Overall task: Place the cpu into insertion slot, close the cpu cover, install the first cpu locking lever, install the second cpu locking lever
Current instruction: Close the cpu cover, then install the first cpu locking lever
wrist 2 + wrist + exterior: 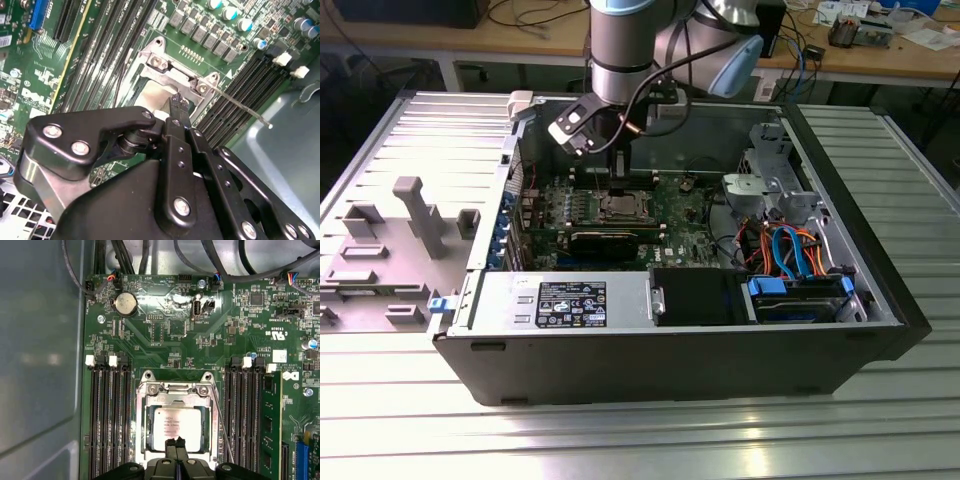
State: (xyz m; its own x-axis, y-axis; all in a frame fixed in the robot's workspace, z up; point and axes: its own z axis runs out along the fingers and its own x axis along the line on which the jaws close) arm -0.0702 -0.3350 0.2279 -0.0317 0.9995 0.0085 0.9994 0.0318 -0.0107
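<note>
The cpu [175, 426], a silvery square chip, lies flat in the insertion slot [149, 437] on the green board. The cpu cover [141, 410], a silvery frame with a square window, lies down around it. A thin wire locking lever [222, 430] runs along one side of the socket. In the second wrist view this lever [245, 107] sticks out over the memory slots. My gripper [176, 441] is shut, fingertips together at the chip's edge, with nothing seen between them. In the exterior view the gripper [620, 160] hangs just above the socket and cpu [619, 207].
Black memory slots [107, 420] flank the socket on both sides. A coin battery [125, 304] sits further along the board. In the exterior view the case holds a power supply [560, 300], a grey drive cage [765, 185] and coloured cables [790, 250].
</note>
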